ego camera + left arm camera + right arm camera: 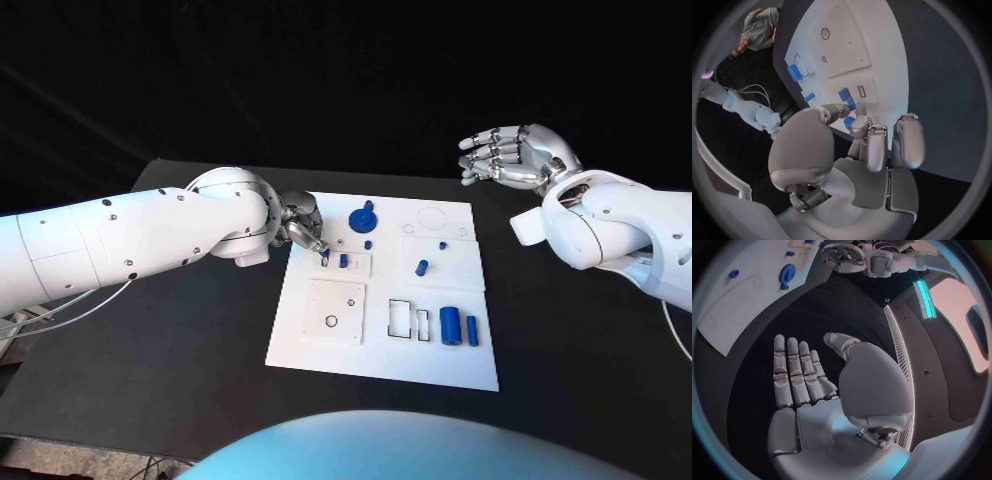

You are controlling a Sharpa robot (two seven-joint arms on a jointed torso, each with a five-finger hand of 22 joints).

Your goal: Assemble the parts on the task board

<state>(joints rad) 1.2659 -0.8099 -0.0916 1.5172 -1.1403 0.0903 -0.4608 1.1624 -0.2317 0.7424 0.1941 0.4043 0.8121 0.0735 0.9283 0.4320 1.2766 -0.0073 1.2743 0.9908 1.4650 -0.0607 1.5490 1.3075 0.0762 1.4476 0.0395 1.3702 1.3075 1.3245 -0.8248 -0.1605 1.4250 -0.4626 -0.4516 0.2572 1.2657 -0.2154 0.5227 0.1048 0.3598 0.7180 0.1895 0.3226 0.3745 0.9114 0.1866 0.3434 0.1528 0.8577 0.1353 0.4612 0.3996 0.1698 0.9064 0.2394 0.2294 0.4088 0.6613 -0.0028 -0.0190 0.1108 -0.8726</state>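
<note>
Just beneath the curled left hand (300,225), a blue part (326,257), possibly pinched; grip unclear.

- The left hand (299,222) is reaching over the task board's (378,355) left edge, fingers (309,238) curling down near a small blue part (342,260).
- The right hand (513,152) is hovering open beyond the board's far right corner, above the counter (173,340).
- 2 blue cylinders (459,326) are lying side by side.

Matt black table (173,330), glossy blue parts (451,325)

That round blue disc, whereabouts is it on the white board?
In the head view the blue disc sits near the board's far edge, left of middle, just right of the left hand.
</note>
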